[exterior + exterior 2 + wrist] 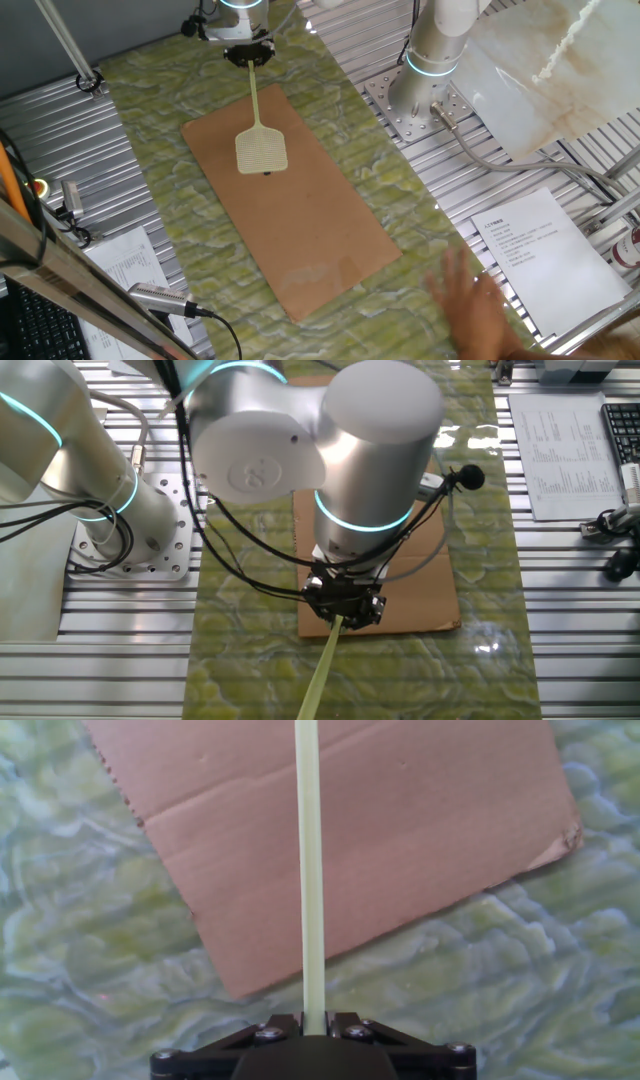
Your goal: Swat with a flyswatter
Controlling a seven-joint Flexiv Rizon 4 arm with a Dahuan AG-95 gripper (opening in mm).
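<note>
The flyswatter (260, 140) is pale yellow-green, with a thin handle and a squarish mesh head (262, 152). Its head hangs over or rests on the brown cardboard sheet (300, 230); a small dark speck lies just below it. My gripper (249, 56) is shut on the handle's end at the far side of the sheet. In the hand view the handle (309, 870) runs straight up from between the jaws across the cardboard (400, 820). In the other fixed view the handle (325, 670) sticks out below the gripper (345, 608); the head is out of frame.
A green marbled mat (400, 200) covers the table under the cardboard. The arm's base (425, 70) stands at the back right. A person's hand (480, 310) reaches in at the front right beside a printed paper (540, 250). A camera is mounted front left.
</note>
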